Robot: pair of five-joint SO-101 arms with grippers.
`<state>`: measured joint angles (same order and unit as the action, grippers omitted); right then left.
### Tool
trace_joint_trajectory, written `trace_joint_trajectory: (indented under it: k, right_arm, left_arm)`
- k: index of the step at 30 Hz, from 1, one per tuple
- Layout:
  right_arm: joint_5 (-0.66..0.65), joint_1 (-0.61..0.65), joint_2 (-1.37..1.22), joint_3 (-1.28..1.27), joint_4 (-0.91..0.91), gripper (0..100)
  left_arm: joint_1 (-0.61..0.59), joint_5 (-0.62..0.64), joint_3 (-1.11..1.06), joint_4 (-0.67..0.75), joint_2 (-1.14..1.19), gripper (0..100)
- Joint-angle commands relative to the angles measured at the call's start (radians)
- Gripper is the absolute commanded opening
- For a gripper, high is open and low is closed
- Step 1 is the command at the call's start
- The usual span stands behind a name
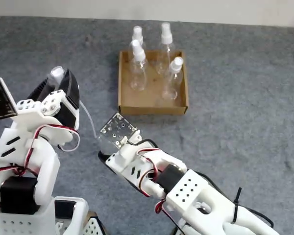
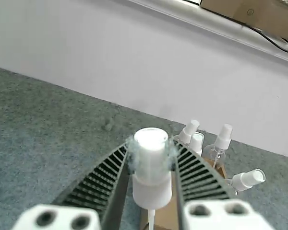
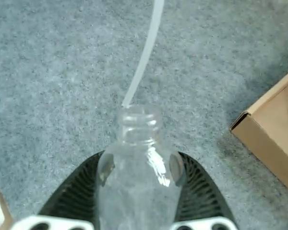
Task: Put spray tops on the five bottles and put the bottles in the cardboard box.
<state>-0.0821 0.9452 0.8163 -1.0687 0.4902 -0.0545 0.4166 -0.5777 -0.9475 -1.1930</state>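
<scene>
My left gripper (image 2: pixel 151 146) is shut on a white spray top (image 2: pixel 150 167), held up off the table at the left (image 1: pixel 58 74). Its thin dip tube (image 3: pixel 145 55) slants down, and the tube's tip sits right at the open mouth of a clear bottle (image 3: pixel 138 163). My right gripper (image 3: pixel 140 165) is shut on this bottle's body, near the table's middle (image 1: pixel 107 144). The cardboard box (image 1: pixel 152 109) stands at the back and holds several clear bottles (image 1: pixel 138 66) with white spray tops on.
Grey carpet covers the table. The box's corner (image 3: pixel 271 132) lies close beside the held bottle. The capped bottles (image 2: pixel 216 146) in the box stand beyond my left gripper. A white wall rises behind the table.
</scene>
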Motion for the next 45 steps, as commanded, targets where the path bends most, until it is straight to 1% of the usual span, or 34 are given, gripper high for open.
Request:
trace_joint_trajectory:
  k: [1, 9, 16, 22, 27, 30, 34, 45]
  right_arm:
    - [0.011, 0.007, 0.013, 0.005, -0.027, 0.4]
    - [0.011, 0.007, 0.013, 0.005, -0.027, 0.4]
    - [0.011, 0.007, 0.013, 0.005, -0.027, 0.4]
    - [0.012, 0.007, 0.013, 0.005, -0.027, 0.4]
    - [0.012, 0.007, 0.013, 0.005, -0.027, 0.4]
    - [0.012, 0.007, 0.013, 0.004, -0.027, 0.4]
    - [0.012, 0.007, 0.013, 0.004, -0.027, 0.4]
    - [0.012, 0.007, 0.013, 0.004, -0.027, 0.4]
  left_arm:
    - [0.039, 0.009, 0.056, 0.025, -0.007, 3]
    - [0.094, 0.011, 0.058, 0.023, -0.001, 3]
    - [0.096, 0.011, 0.056, 0.021, -0.001, 3]
    - [0.088, 0.005, -0.050, 0.006, -0.008, 3]
    - [0.085, 0.002, -0.018, 0.005, -0.008, 3]
    - [0.042, 0.002, 0.021, 0.008, -0.004, 3]
    - [-0.031, 0.002, 0.024, 0.081, 0.001, 3]
    - [-0.031, 0.006, 0.012, 0.092, 0.001, 3]
